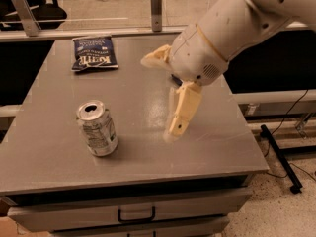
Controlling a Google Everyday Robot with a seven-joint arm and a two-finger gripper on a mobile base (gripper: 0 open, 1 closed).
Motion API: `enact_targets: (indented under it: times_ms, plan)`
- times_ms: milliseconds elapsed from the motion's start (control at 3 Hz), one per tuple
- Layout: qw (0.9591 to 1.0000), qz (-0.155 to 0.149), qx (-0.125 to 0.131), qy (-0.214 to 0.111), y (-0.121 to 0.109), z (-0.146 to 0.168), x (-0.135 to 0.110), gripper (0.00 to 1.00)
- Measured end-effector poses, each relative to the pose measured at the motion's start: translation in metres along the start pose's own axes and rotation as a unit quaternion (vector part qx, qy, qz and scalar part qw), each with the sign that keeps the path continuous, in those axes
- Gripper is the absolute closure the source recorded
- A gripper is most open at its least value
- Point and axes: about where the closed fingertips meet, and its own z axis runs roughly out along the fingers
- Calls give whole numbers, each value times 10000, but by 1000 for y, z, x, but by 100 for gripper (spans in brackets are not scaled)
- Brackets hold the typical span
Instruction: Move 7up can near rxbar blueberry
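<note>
Grey table (54, 167) carries everything, with drawers below. Upright on its front left stands the can (97, 128), untouched and free on all sides, which should allow an easy side grasp. Well apart to its right hangs the gripper (159, 98), fingers spread with nothing between them, seemingly readied for the can. Behind the wrist shows a dark sliver of the rxbar (175, 77), mostly hidden. A chip bag (94, 53) lies far left.

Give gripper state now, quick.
Gripper: jaws open, holding nothing, hovering over the table, apart from the 7up can.
</note>
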Motion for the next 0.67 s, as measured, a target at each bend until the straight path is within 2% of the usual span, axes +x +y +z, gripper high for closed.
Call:
enact_targets:
  times_ms: [667]
  plan:
    - [9968, 424, -318, -606, 15, 82, 6, 0]
